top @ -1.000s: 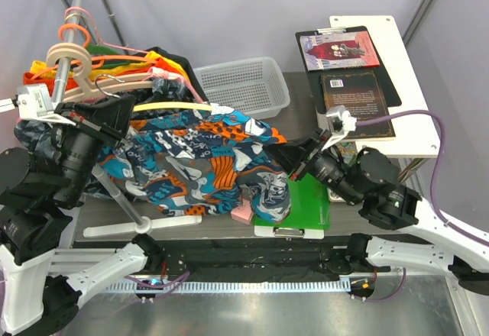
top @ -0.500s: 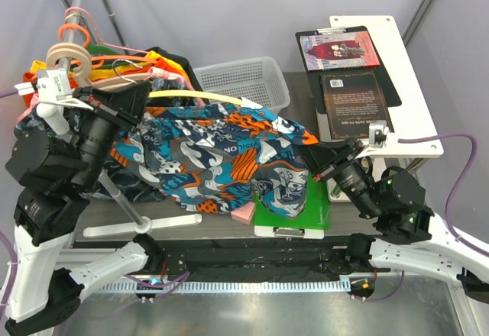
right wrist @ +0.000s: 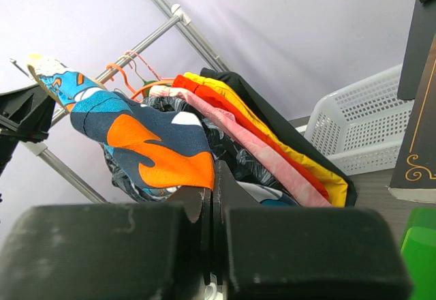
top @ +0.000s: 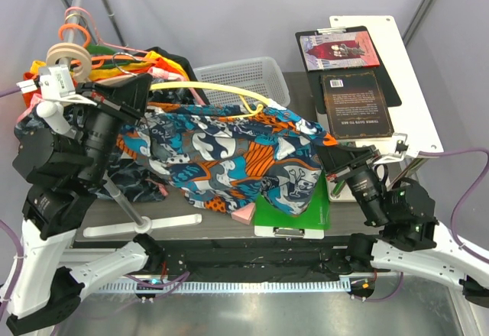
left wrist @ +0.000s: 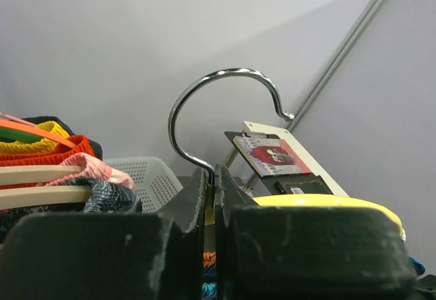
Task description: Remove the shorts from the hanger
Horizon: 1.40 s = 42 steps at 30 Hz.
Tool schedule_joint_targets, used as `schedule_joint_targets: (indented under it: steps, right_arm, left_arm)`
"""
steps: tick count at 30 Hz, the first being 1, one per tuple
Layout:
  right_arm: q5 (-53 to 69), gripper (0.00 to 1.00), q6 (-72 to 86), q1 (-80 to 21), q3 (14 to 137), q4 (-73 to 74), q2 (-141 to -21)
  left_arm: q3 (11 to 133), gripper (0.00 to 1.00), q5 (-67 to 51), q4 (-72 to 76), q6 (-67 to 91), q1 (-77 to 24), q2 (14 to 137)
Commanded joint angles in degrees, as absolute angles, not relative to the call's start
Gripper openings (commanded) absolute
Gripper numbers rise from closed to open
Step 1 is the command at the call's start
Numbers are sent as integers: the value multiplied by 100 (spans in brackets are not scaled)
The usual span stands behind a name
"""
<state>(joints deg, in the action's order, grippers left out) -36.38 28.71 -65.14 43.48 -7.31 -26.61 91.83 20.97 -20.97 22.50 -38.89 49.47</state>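
**Shorts stretched between my two grips**

My left end effector (left wrist: 212, 177) is clamped tight on the neck of the thin pale yellow plastic hanger (left wrist: 320, 202). My right end effector (right wrist: 211, 181) pinches a fold of the soft blue, teal and orange printed shorts (top: 237, 156). The shorts spread between both arms over the dark bench (top: 302, 95), with their far edge meeting the hanger's arm.

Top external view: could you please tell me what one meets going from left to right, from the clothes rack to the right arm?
Beige hanger → left end effector → shorts → right end effector.
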Motion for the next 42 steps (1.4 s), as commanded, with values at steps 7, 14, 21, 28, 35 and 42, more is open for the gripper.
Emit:
schedule_joint_targets:
  steps: [7, 14, 21, 28, 35, 42]
  right_arm:
    - [-4437, 1, 2522, -6451, 4342, -1010, -2260]
    - [-4447, 1, 2426, -6442, 4306, -994, -1995]
    - [-3315, 1, 2408, -6442, 4789, -1239, -3021]
    - [-2242, 1, 2347, -6451, 5623, -1748, -4261]
    - [-1618, 1, 2513, -6451, 6679, -1810, -5360]
    - [-1292, 1, 2488, -6451, 7996, -1890, -6406]
  left_arm:
    - [9141, 0, 3366, -290, 2031, -3779, 4456]
    - [9114, 0, 3428, -211, 1942, -3779, 4430]
    - [9114, 0, 3287, -290, 2442, -3779, 4579]
    - [8825, 0, 3112, -396, 3848, -3771, 4641]
    - [9018, 0, 2340, -28, 4122, -3779, 4825]
    - [9202, 0, 1943, -122, 4026, -3779, 4808]
